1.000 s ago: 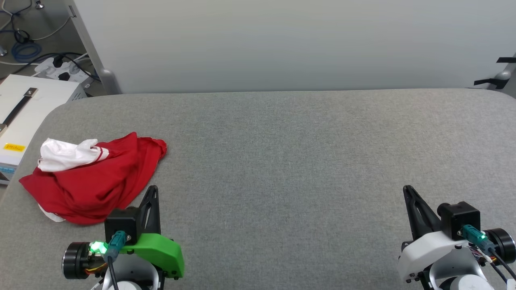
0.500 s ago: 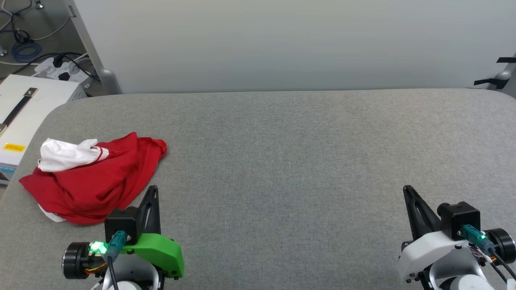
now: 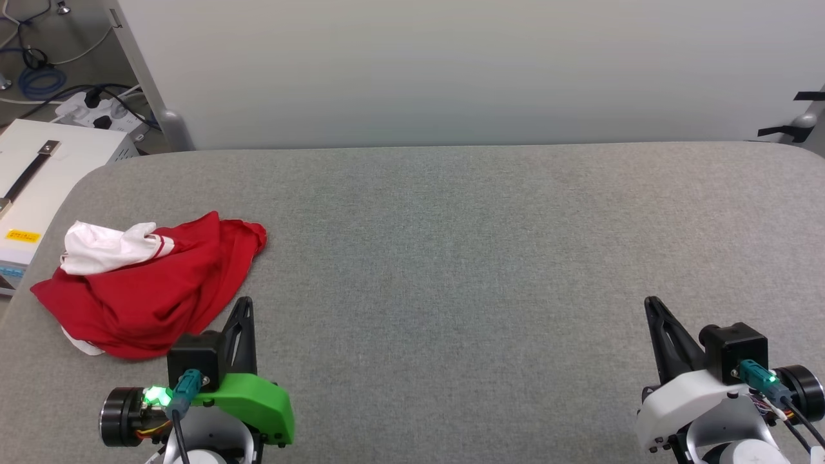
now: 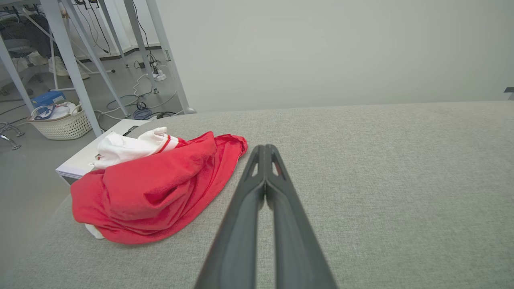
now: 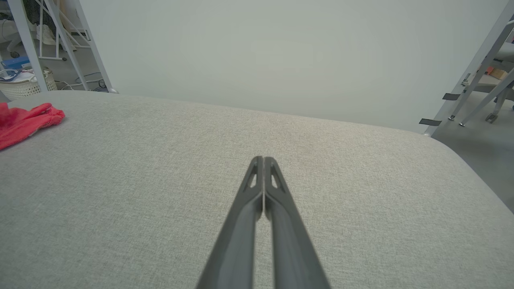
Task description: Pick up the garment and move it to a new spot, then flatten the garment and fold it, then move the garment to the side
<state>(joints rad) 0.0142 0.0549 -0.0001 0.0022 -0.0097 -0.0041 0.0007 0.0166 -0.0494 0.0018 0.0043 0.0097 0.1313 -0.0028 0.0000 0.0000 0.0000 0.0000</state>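
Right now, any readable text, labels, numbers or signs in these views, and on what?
Nothing legible.
Yellow label on the white box at far left of the head view: print too small to read.
Garment: crumpled; red fabric, a white sleeve and stripe trim face the cameras, no lettering.

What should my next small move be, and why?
Probably open the left tool and ease it toward the garment: both tools are shut and empty, and the garment lies crumpled near the left edge of the table, close beside that tool and far from the right tool.
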